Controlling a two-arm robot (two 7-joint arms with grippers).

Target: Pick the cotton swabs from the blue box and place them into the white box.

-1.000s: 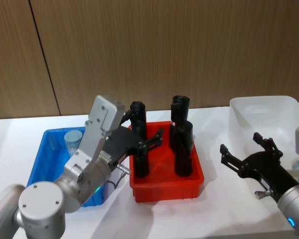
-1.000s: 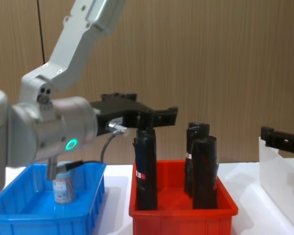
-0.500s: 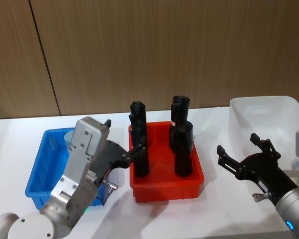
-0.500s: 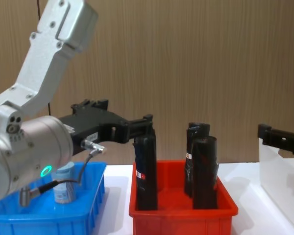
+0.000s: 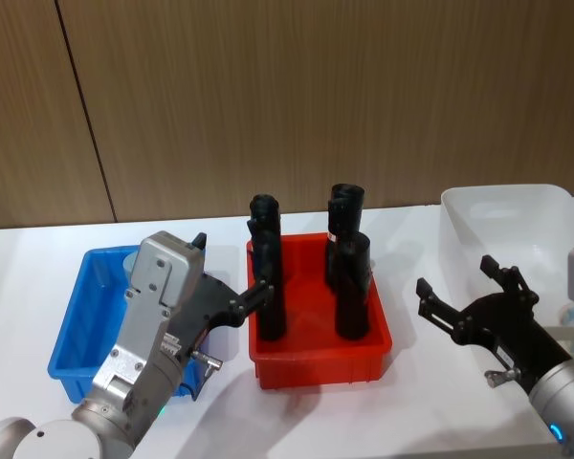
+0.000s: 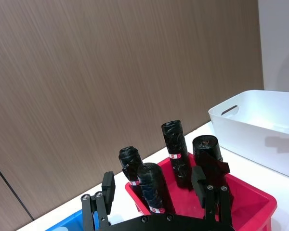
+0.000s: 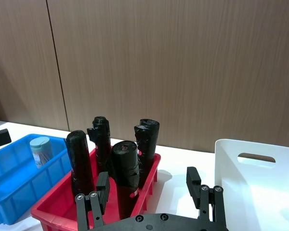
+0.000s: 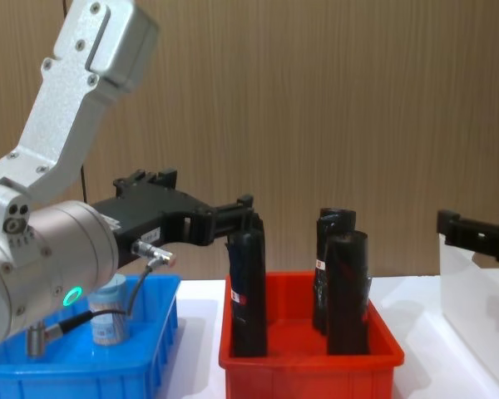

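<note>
While nothing is being carried right now, here's the layout: the white surface [image 5: 411,258] has the white box [image 5: 450,215] at far right, a red bin [image 5: 320,368] in the middle and the blue box [image 5: 72,316] on the left. The left end effector [image 5: 233,261] hangs over the right side of the blue box, fingers spread wide and empty. One tip is right beside the near-left of the four black rolls [image 5: 349,287] standing in the red bin, and I can't tell if it touches. The right end effector [image 5: 456,275] hovers near the white box, between it and the red bin, also spread and empty. One jar of cotton swabs [image 8: 108,312] stands upright in the far part of the blue box.
</note>
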